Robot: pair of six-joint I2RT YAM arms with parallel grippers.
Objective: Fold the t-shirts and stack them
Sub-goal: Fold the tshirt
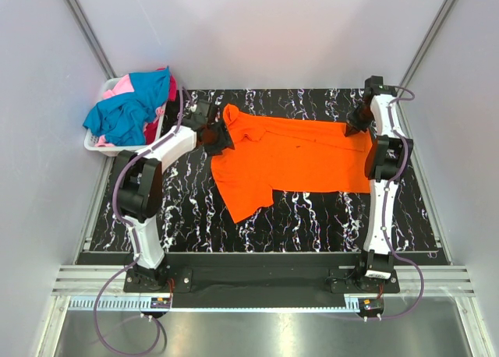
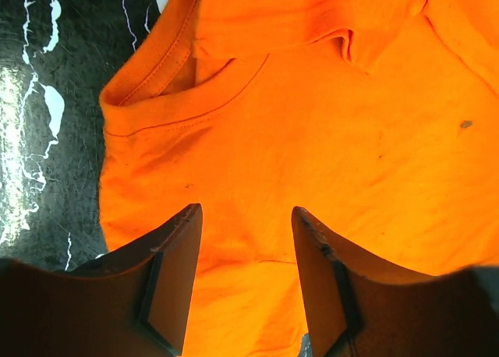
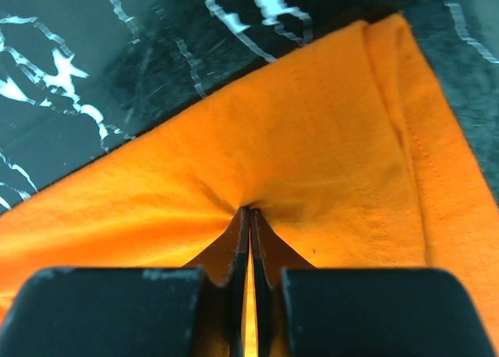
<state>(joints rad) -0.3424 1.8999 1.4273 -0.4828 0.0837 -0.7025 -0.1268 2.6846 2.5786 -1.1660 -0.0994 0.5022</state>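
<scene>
**Tabletop** [image 1: 312, 217]: black marble-pattern sheet with white veins. Pale grey wall panels [image 1: 257, 30] enclose it on the far, left and right sides. An aluminium rail [image 1: 86, 279] runs along the near edge.

**Orange t-shirt** [image 1: 296, 158]: spread over the far half, from left of centre to the right edge. One sleeve trails toward the near edge.

**Left gripper** [image 2: 245, 217]: jaws parted, over the shirt beside its collar [image 2: 152, 68].

**Right gripper** [image 3: 249, 213]: clenched on a pinch of the orange t-shirt's corner, by the far right corner.

**White slatted basket** [image 1: 97, 143]: at the far left corner, holding a teal-blue t-shirt [image 1: 129, 111] heaped with pink cloth [image 1: 117, 86] and red cloth [image 1: 170, 107].
</scene>
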